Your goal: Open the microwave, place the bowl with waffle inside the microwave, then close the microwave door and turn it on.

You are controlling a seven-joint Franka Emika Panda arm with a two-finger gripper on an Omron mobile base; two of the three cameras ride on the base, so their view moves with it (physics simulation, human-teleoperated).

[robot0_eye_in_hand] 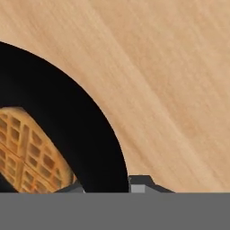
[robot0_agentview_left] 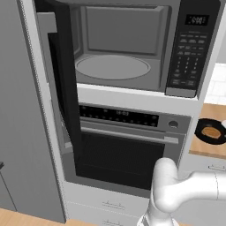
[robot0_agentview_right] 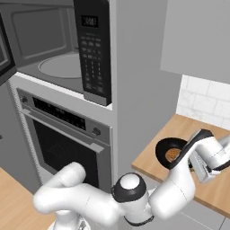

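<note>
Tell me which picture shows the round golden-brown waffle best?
The hand view: the round golden-brown waffle is close up, its grid pattern clear inside the shallow black bowl, though part is cut off. The left base view shows the waffle small and far away. In the right base view the waffle is partly hidden behind the arm.

Microwave cavity open, unobstructed

Wooden tabletop sits at the lower right of the right base view, light grain, with white tile behind it. The black bowl rests flat on it near the front edge, waffle inside. In the left base view, tabletop and bowl show at the right edge, mid-height.
</note>
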